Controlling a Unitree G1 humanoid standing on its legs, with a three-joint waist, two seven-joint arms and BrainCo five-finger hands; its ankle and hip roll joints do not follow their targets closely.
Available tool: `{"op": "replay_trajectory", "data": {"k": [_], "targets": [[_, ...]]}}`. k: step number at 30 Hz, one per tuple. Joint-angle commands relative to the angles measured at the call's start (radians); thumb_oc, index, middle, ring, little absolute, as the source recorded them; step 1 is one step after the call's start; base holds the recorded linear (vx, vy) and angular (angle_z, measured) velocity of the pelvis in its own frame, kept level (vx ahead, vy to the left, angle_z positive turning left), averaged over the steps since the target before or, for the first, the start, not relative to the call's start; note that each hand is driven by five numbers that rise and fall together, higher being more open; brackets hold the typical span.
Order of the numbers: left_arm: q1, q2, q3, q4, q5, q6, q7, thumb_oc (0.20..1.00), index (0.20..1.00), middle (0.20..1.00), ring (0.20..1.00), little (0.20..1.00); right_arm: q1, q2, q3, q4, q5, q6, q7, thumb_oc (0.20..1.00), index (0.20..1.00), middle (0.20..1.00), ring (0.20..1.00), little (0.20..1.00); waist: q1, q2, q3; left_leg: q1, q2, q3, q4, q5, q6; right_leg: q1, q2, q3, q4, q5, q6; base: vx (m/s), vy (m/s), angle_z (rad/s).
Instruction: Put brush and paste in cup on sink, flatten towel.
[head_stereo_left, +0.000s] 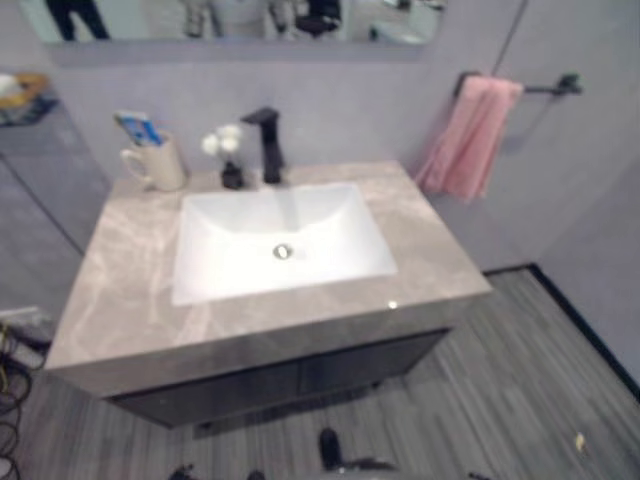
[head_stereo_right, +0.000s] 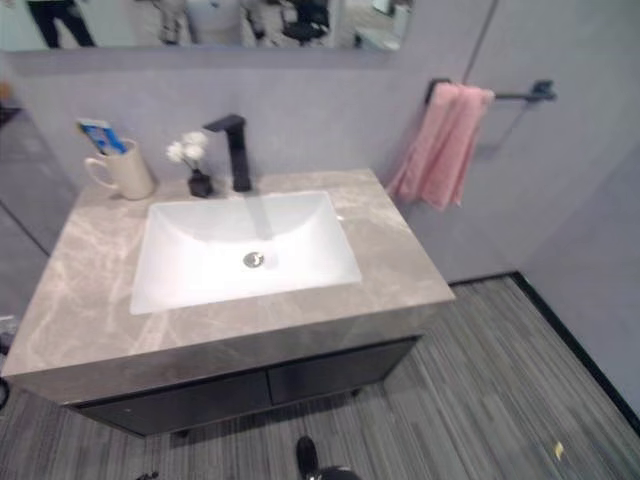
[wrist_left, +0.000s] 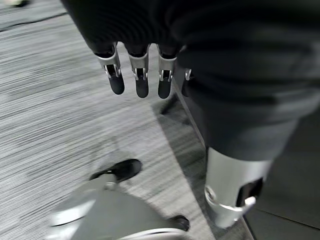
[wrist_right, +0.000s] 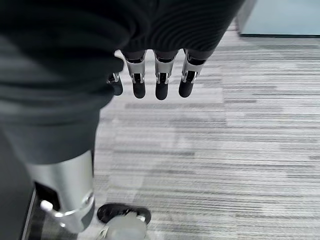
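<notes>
Cup (head_stereo_left: 158, 165) stands at the counter's (head_stereo_left: 120, 300) back left corner, paste (head_stereo_left: 138, 128) inside. Towel (head_stereo_left: 468, 140) hangs bunched on the wall bar. Left hand (wrist_left: 137, 75) and right hand (wrist_right: 160, 80) hang with fingers straight, empty, over the floor.

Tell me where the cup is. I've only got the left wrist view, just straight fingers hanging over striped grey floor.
Observer: The cream ceramic mug stands at the back left corner of the grey marble counter, left of the white sink basin.
Operator: Anything in it?
Observer: A blue and white tube sticks out of it. I can't make out a brush.
Operator: And the towel?
Observer: The pink towel hangs bunched on the dark wall bar, to the right of the counter.
</notes>
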Motion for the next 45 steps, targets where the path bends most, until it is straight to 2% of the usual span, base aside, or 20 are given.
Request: {"op": "replay_trajectory", "data": {"k": [1, 8, 9, 12, 17, 23, 24, 25, 26, 27, 28, 29, 30, 31, 32, 34, 36, 39, 42, 45], "targets": [[-0.039, 0.052, -0.013, -0.033, 0.052, -0.017, 0.020, 1.000, 1.000, 1.000, 1.000, 1.000, -0.056, -0.024, 0.003, -0.001, -0.001, 0.003, -0.014, 1.000, 1.000, 1.000, 1.000, 1.000, -0.002, 0.017, 0.079, 0.028, -0.057, -0.027, 0.131, -0.154, 0.069, 0.024, -0.081, 0.068, 0.080, -0.056, 0.085, -0.06, 0.054, -0.09], [-0.060, 0.063, -0.030, -0.027, 0.085, -0.009, 0.033, 1.000, 1.000, 1.000, 1.000, 1.000, -0.068, -0.018, 0.000, -0.006, 0.011, 0.002, -0.011, 1.000, 1.000, 1.000, 1.000, 1.000, -0.013, 0.025, 0.087, 0.027, -0.090, 0.007, 0.183, -0.196, 0.083, 0.010, -0.096, 0.105, 0.089, -0.041, 0.100, -0.04, 0.095, -0.09], [-0.061, 0.049, -0.042, -0.021, 0.091, -0.009, 0.030, 1.000, 1.000, 1.000, 1.000, 1.000, -0.078, -0.021, 0.000, -0.006, 0.013, 0.004, -0.011, 1.000, 1.000, 1.000, 1.000, 1.000, -0.016, 0.028, 0.093, 0.020, -0.110, 0.015, 0.221, -0.219, 0.095, 0.002, -0.093, 0.138, 0.096, -0.031, 0.107, -0.07, 0.102, -0.48], [-0.066, 0.040, -0.075, -0.027, 0.123, -0.011, 0.030, 1.000, 1.000, 1.000, 1.000, 1.000, -0.090, -0.025, 0.003, -0.014, 0.010, 0.005, -0.014, 1.000, 1.000, 1.000, 1.000, 1.000, -0.025, 0.027, 0.104, 0.006, -0.120, 0.048, 0.256, -0.239, 0.110, -0.017, -0.087, 0.185, 0.103, -0.009, 0.121, -0.11, 0.101, -0.33], [-0.099, 0.027, -0.117, -0.032, 0.142, -0.012, 0.024, 1.000, 1.000, 1.000, 1.000, 1.000, -0.081, -0.007, -0.004, -0.025, 0.030, 0.005, -0.010, 1.000, 1.000, 1.000, 1.000, 1.000, -0.059, 0.008, 0.120, -0.015, -0.137, 0.116, 0.283, -0.262, 0.135, -0.057, -0.099, 0.252, 0.082, 0.061, 0.173, -0.13, 0.091, -0.49], [-0.164, 0.014, -0.197, -0.073, 0.170, -0.023, 0.033, 1.000, 1.000, 1.000, 1.000, 1.000, -0.081, -0.001, 0.005, -0.020, 0.024, 0.010, -0.016, 1.000, 1.000, 1.000, 1.000, 1.000, -0.092, -0.010, 0.152, -0.070, -0.156, 0.165, 0.304, -0.271, 0.154, -0.123, -0.119, 0.274, 0.039, 0.142, 0.195, -0.20, 0.105, -0.18], [-0.173, 0.001, -0.211, -0.084, 0.155, -0.026, 0.028, 1.000, 1.000, 1.000, 1.000, 1.000, -0.077, 0.007, 0.007, -0.013, 0.026, 0.011, -0.019, 1.000, 1.000, 1.000, 1.000, 1.000, -0.092, -0.006, 0.159, -0.083, -0.152, 0.177, 0.315, -0.279, 0.162, -0.146, -0.118, 0.204, 0.044, 0.122, 0.180, -0.18, 0.055, -0.27], [-0.173, 0.002, -0.210, -0.084, 0.155, -0.026, 0.029, 1.000, 1.000, 1.000, 1.000, 1.000, -0.077, 0.008, 0.008, -0.013, 0.026, 0.011, -0.019, 1.000, 1.000, 1.000, 1.000, 1.000, -0.092, -0.011, 0.157, -0.087, -0.155, 0.178, 0.314, -0.274, 0.161, -0.151, -0.121, 0.207, 0.044, 0.125, 0.180, -0.23, 0.122, -0.36], [-0.187, -0.002, -0.229, -0.089, 0.153, -0.024, 0.027, 1.000, 1.000, 1.000, 1.000, 1.000, -0.068, 0.012, 0.010, -0.006, 0.029, 0.012, -0.025, 1.000, 1.000, 1.000, 1.000, 1.000, -0.097, 0.009, 0.165, -0.087, -0.147, 0.185, 0.281, -0.250, 0.164, -0.149, -0.081, 0.162, 0.148, 0.046, 0.148, -0.15, 0.054, -0.26], [-0.187, -0.002, -0.228, -0.089, 0.153, -0.024, 0.027, 1.000, 1.000, 1.000, 1.000, 1.000, -0.068, 0.012, 0.010, -0.006, 0.029, 0.012, -0.025, 1.000, 1.000, 1.000, 1.000, 1.000, -0.097, 0.006, 0.163, -0.089, -0.149, 0.187, 0.279, -0.246, 0.164, -0.152, -0.083, 0.164, 0.149, 0.047, 0.148, -0.22, 0.137, -0.19], [-0.182, -0.013, -0.230, -0.083, 0.153, -0.020, 0.028, 1.000, 1.000, 1.000, 1.000, 1.000, -0.065, 0.013, 0.013, -0.001, 0.029, 0.011, -0.029, 1.000, 1.000, 1.000, 1.000, 1.000, -0.086, 0.028, 0.158, -0.075, -0.144, 0.203, 0.218, -0.218, 0.164, -0.108, -0.066, 0.112, 0.182, -0.026, 0.127, -0.10, 0.062, -0.14], [-0.182, -0.013, -0.229, -0.083, 0.153, -0.020, 0.028, 1.000, 1.000, 1.000, 1.000, 1.000, -0.065, 0.014, 0.013, -0.001, 0.029, 0.011, -0.029, 1.000, 1.000, 1.000, 1.000, 1.000, -0.085, 0.025, 0.157, -0.077, -0.146, 0.205, 0.215, -0.213, 0.163, -0.110, -0.067, 0.115, 0.180, -0.023, 0.127, -0.14, 0.086, -0.25], [-0.182, -0.019, -0.228, -0.077, 0.151, -0.018, 0.026, 1.000, 1.000, 1.000, 1.000, 1.000, -0.071, 0.014, 0.015, 0.000, 0.026, 0.010, -0.030, 1.000, 1.000, 1.000, 1.000, 1.000, -0.075, 0.033, 0.156, -0.072, -0.138, 0.224, 0.184, -0.189, 0.162, -0.095, -0.058, 0.076, 0.206, -0.051, 0.118, -0.15, 0.033, -0.43], [-0.179, -0.030, -0.230, -0.071, 0.150, -0.014, 0.019, 1.000, 1.000, 1.000, 1.000, 1.000, -0.082, 0.007, 0.017, 0.010, 0.019, 0.011, -0.029, 1.000, 1.000, 1.000, 1.000, 1.000, -0.058, 0.056, 0.158, -0.068, -0.115, 0.256, 0.143, -0.157, 0.158, -0.088, -0.048, 0.006, 0.276, -0.112, 0.105, -0.14, 0.038, -0.58], [-0.179, -0.030, -0.230, -0.071, 0.150, -0.014, 0.019, 1.000, 1.000, 1.000, 1.000, 1.000, -0.082, 0.006, 0.016, 0.010, 0.019, 0.011, -0.029, 1.000, 1.000, 1.000, 1.000, 1.000, -0.058, 0.056, 0.159, -0.067, -0.115, 0.256, 0.142, -0.157, 0.158, -0.088, -0.048, 0.006, 0.278, -0.113, 0.105, -0.14, 0.029, -0.74], [-0.171, -0.037, -0.241, -0.075, 0.162, -0.009, 0.007, 1.000, 1.000, 1.000, 1.000, 1.000, -0.099, -0.009, 0.005, 0.030, 0.014, 0.015, -0.033, 1.000, 1.000, 1.000, 1.000, 1.000, -0.024, 0.080, 0.153, -0.078, -0.088, 0.280, 0.119, -0.126, 0.155, -0.046, -0.077, -0.096, 0.331, -0.190, 0.085, -0.09, 0.004, -0.85], [-0.167, -0.039, -0.242, -0.065, 0.178, -0.006, 0.005, 1.000, 1.000, 1.000, 1.000, 1.000, -0.125, -0.016, -0.009, 0.022, 0.030, 0.006, -0.040, 1.000, 1.000, 1.000, 1.000, 1.000, 0.014, 0.082, 0.132, -0.101, -0.071, 0.341, 0.107, -0.106, 0.156, 0.045, -0.089, -0.163, 0.300, -0.225, 0.091, -0.08, -0.033, -0.60], [-0.167, -0.037, -0.237, -0.058, 0.184, -0.001, 0.010, 1.000, 1.000, 1.000, 1.000, 1.000, -0.144, -0.015, -0.018, 0.012, 0.049, -0.001, -0.045, 1.000, 1.000, 1.000, 1.000, 1.000, 0.034, 0.073, 0.123, -0.100, -0.074, 0.369, 0.104, -0.123, 0.153, 0.063, -0.095, -0.204, 0.253, -0.238, 0.102, 0.03, -0.026, -0.74], [-0.168, -0.043, -0.229, -0.046, 0.186, -0.002, 0.014, 1.000, 1.000, 1.000, 1.000, 1.000, -0.128, -0.012, -0.027, 0.012, 0.071, -0.008, -0.037, 1.000, 1.000, 1.000, 1.000, 1.000, 0.028, 0.083, 0.109, -0.096, -0.063, 0.375, 0.113, -0.115, 0.146, 0.062, -0.063, -0.164, 0.243, -0.241, 0.110, 0.07, -0.108, -0.42], [-0.180, -0.043, -0.232, -0.076, 0.167, -0.014, 0.017, 1.000, 1.000, 1.000, 1.000, 1.000, -0.094, -0.020, -0.028, 0.017, 0.070, -0.013, -0.037, 1.000, 1.000, 1.000, 1.000, 1.000, 0.026, 0.092, 0.108, -0.106, -0.055, 0.348, 0.147, -0.084, 0.132, 0.077, -0.025, -0.119, 0.193, -0.214, 0.074, -0.03, -0.162, -0.17]]}}
